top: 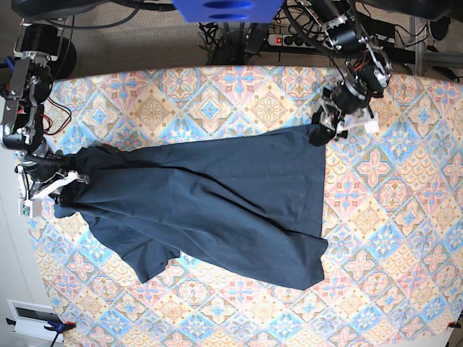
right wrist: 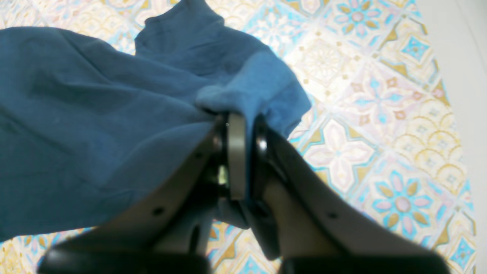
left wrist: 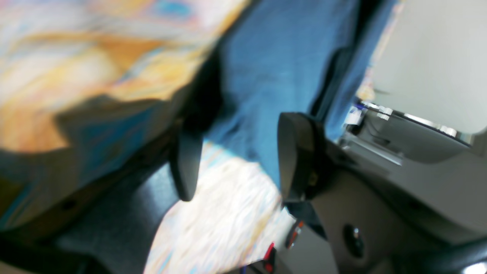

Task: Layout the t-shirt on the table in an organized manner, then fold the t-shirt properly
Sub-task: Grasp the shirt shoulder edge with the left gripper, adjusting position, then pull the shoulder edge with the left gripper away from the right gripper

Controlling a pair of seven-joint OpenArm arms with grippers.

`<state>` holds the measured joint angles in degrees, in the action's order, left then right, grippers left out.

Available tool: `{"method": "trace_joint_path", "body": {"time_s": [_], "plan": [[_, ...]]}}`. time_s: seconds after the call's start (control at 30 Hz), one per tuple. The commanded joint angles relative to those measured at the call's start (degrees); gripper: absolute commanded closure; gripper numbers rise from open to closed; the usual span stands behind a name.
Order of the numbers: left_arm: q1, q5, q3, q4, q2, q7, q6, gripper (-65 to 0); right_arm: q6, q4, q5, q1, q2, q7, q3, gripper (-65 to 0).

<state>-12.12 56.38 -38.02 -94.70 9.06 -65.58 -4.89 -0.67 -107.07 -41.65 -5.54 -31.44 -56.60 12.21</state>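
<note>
The t-shirt (top: 217, 206) lay spread and wrinkled across the middle of the patterned bench (top: 391, 217), its lowest corner toward 5 o'clock. At 9 o'clock we saw the right tool (right wrist: 245, 152) clamped tight on a fold of the fabric. At 2 o'clock the left tool (left wrist: 236, 160) stood parted, cloth lying between its fingers (left wrist: 293, 156) ungripped.

My base camera looks straight down on the whole floral-tiled table (top: 391, 238); my two wrist cameras peer close along their fingers at opposite ends of the dark navy-blue cotton t-shirt (top: 217, 210), the left view blurred.
</note>
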Motion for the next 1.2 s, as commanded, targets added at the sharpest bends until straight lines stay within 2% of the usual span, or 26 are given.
{"method": "trace_joint_path", "body": {"time_s": [0.0,0.1,0.13,0.27,0.33,0.47,0.63,0.73,0.9,0.97,1.17], "plan": [[1.00,0.81,0.09,0.41,-0.06,-0.31,0.09,-31.3,0.18,-1.02,-0.33,0.84,-1.31,1.43,0.58,-0.8],[2.41,0.81,0.09,2.96,-0.06,-0.31,0.09,-31.0,0.18,-1.02,-0.33,-0.04,-1.31,1.43,0.58,-0.8],[2.49,0.72,0.09,3.05,-0.06,-0.48,0.18,-29.1,0.18,-1.02,-0.33,-0.83,-1.31,1.43,0.67,-0.8],[2.05,1.16,0.17,2.87,-0.06,-0.75,1.50,-12.1,0.18,-1.02,-0.15,-2.50,-1.31,1.61,1.02,-0.8],[1.97,1.25,0.00,1.99,-0.06,-0.84,2.73,0.0,0.18,-1.02,-0.15,-2.33,-1.31,1.70,1.02,-0.8],[1.53,1.25,-2.20,-3.90,-1.10,-1.19,2.73,0.0,0.18,-1.02,-0.15,-2.33,-1.31,1.70,1.02,-0.8],[3.37,1.33,-4.40,-7.94,-7.70,-2.42,2.73,0.0,0.18,-0.58,-0.15,-2.06,-1.31,1.70,1.02,-1.5],[3.37,3.36,-7.74,-7.68,-11.04,-2.59,2.73,0.0,0.18,-0.67,-0.15,-2.06,-1.31,1.43,1.02,-8.6],[3.37,5.91,-11.08,-4.78,-15.43,-2.59,2.82,0.0,0.18,-0.93,-0.42,-2.33,-1.31,1.26,0.76,-27.9],[3.02,6.96,-11.43,-3.63,-16.49,-2.59,2.82,0.0,0.18,-0.93,-0.33,-2.50,-1.31,1.26,0.41,-32.8],[3.20,8.37,-11.43,-1.96,-16.75,-3.30,2.82,0.0,0.18,-2.16,-0.51,-7.95,-1.31,-4.37,0.50,-33.7]]}}
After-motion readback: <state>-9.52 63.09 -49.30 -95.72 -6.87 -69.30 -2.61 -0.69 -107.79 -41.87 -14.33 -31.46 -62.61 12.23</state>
